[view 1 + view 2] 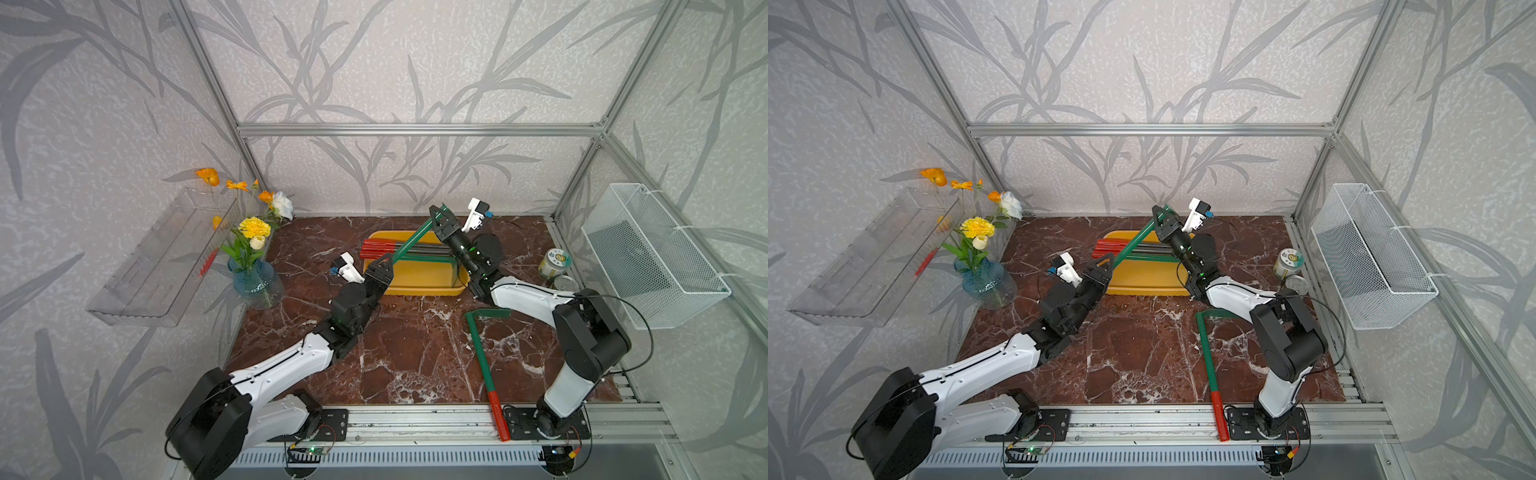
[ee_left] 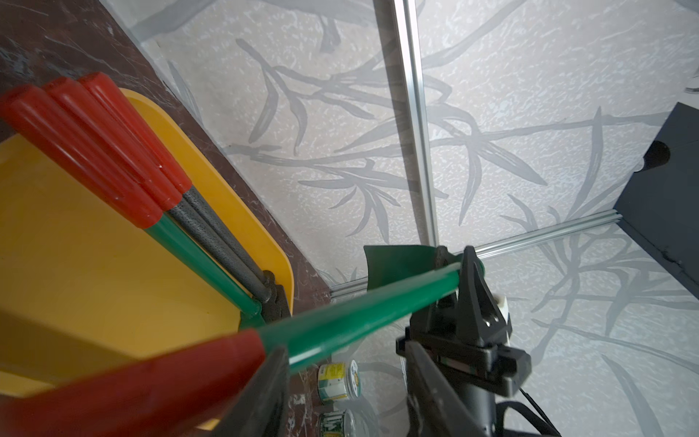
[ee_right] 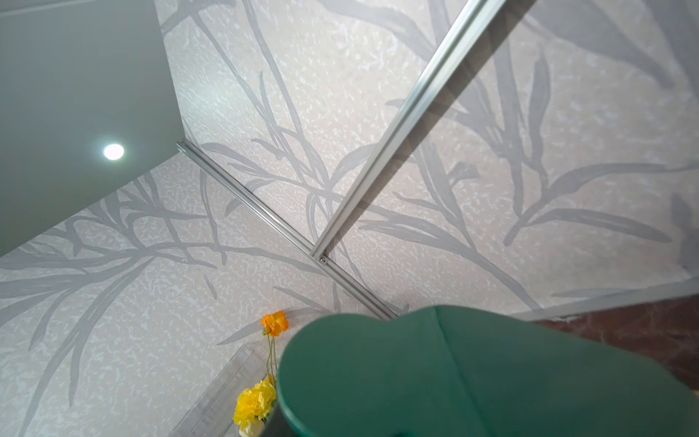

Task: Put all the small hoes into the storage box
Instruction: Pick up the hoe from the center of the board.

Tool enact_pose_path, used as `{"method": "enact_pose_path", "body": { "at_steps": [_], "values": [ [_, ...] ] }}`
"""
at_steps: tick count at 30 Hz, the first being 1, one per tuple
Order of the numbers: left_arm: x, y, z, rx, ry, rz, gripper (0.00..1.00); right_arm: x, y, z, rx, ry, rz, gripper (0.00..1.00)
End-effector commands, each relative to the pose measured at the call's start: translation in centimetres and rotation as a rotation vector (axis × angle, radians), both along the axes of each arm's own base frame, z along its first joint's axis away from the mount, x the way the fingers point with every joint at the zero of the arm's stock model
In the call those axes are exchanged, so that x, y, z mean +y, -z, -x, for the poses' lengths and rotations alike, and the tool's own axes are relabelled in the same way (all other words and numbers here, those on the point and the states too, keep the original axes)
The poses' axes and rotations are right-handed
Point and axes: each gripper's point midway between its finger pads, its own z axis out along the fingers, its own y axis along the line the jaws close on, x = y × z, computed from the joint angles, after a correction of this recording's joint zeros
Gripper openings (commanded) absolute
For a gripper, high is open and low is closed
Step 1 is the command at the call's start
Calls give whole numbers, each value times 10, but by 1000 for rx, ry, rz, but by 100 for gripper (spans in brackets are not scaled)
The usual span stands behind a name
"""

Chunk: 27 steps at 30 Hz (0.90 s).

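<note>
Several red-gripped tools (image 1: 376, 248) are laid in the shallow yellow plastic tray (image 1: 415, 279), set behind the green-shafted tool (image 1: 482, 353) on the marble tabletop (image 1: 395, 357).

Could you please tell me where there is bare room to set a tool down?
The storage box is bare along its near half; three red-handled tools crowd its far side. The table is free between the left arm and the green-shafted tool lying on it.

I note the red-brown marble tabletop (image 1: 395, 353) bears a shallow yellow plastic tray (image 1: 419, 291) at the back, a blue glass vase (image 1: 257, 284) left, a labelled glass jar (image 1: 555, 264) right, and a green-shafted, red-gripped tool (image 1: 482, 357) front right.
</note>
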Motion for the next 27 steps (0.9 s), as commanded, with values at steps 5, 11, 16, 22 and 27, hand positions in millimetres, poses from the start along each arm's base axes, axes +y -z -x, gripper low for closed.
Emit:
{"method": "enact_pose_path", "body": {
  "at_steps": [5, 11, 16, 22, 27],
  "values": [
    [15, 1, 2, -8, -73, 13, 50, -11, -52, -4, -159, 11, -130, 0],
    [16, -5, -15, -36, -94, 28, 52, -17, -61, 10, -178, 2, -144, 0],
    [4, 8, -25, -23, -64, 82, 57, -17, -64, 12, -187, -10, -159, 0],
    [9, 2, -29, -44, -100, 72, 61, -15, -63, 11, -185, -32, -193, 0],
    [21, -9, -32, -91, -150, 81, 61, -17, -53, 16, -165, -33, -192, 0]
  ]
}}
